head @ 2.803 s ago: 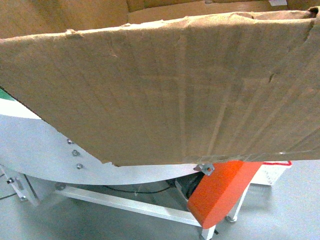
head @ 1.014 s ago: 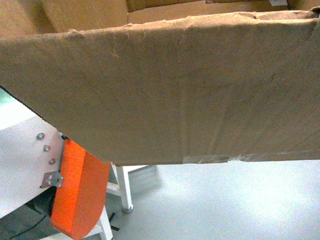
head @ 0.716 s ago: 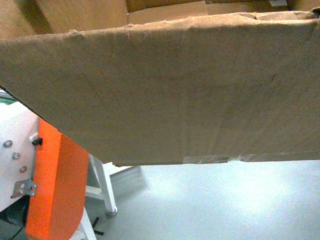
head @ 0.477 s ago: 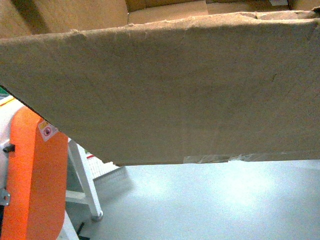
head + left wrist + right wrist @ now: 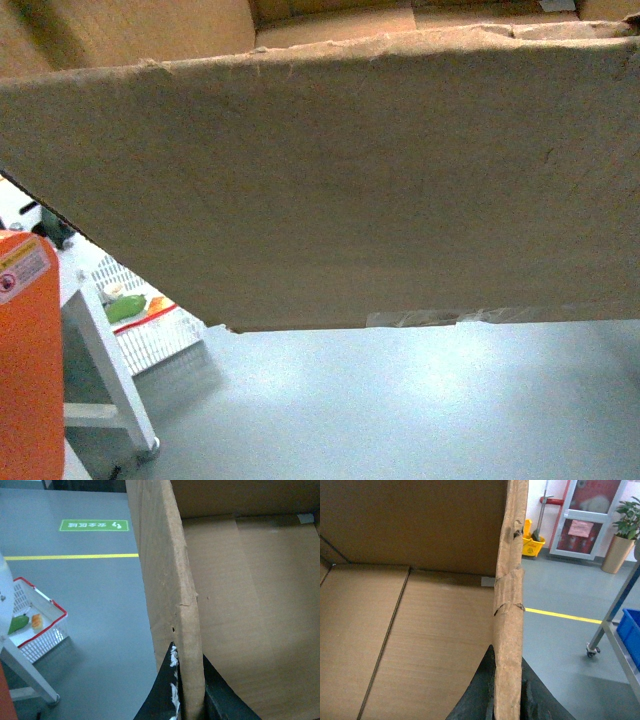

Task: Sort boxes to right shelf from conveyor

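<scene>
- the box (image 5: 330, 180) is carried clear of the floor, its left wall clamped in the left end effector (image 5: 187, 700) and its right wall in the right end effector (image 5: 507, 700).
- both grips should be kept level during the turn.
- the orange housing (image 5: 25, 350) has slid further left than before.

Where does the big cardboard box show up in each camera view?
Head: the cardboard box fills the upper frame, outer wall toward the camera.
Left wrist: its wall edge runs down the centre, interior at right.
Right wrist: interior at left, wall edge at centre.
Shared landmark: the grey floor.
</scene>
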Available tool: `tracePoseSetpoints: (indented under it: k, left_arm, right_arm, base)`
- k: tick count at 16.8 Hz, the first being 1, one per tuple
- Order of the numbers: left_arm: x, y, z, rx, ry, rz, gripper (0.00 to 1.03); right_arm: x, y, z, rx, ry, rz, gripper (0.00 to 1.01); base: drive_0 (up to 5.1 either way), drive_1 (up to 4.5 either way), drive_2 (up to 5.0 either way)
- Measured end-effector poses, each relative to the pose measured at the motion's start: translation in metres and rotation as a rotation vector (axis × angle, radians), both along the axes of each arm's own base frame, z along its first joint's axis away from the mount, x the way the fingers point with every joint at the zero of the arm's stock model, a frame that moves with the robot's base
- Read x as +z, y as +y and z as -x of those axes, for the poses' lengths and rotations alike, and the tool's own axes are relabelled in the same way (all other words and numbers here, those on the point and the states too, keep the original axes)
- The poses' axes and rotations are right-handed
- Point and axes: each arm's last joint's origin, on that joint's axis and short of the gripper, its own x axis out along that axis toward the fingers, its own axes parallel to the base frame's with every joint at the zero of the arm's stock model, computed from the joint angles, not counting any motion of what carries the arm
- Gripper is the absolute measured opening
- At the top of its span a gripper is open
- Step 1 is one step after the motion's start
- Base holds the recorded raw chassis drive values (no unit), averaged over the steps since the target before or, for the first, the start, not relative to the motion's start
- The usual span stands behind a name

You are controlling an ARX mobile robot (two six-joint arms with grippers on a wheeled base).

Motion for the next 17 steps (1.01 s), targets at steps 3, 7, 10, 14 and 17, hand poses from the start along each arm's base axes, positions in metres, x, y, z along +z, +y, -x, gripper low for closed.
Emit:
tracePoseSetpoints:
  k: [3,7,10,14,17]
  left_arm:
    - [0.0000,0.0000,0.0000,0.000,0.000,0.000,0.02]
    - [0.0000,0.0000,0.0000,0.000,0.000,0.000,0.02]
    - [0.0000,0.0000,0.0000,0.000,0.000,0.000,0.02]
    - [0.0000,0.0001,-0.0001,0.000,0.000,0.000,0.02]
    - [-0.0001,0.0000,0.0000,0.000,0.001,0.000,0.02]
  right_arm:
    - [0.0000,-0.0001,0.0000,0.000,0.000,0.000,0.04]
    - [0.0000,0.0000,0.0000,0.000,0.000,0.000,0.04]
    - [0.0000,-0.0001,0.0000,0.000,0.000,0.000,0.04]
    - [-0.0001,0.0000,-0.0001,0.000,0.000,0.000,0.04]
    - [0.0000,-0.0001,0.0000,0.000,0.000,0.000,0.04]
  base:
    - [-1.5,-1.55,-1.5]
    - [-1.6,-1.56,-1.6]
    - [-1.6,-1.56,-1.6]
    - [-1.6,-1.56,-1.6]
    - [2.5,-5.42,-2.1]
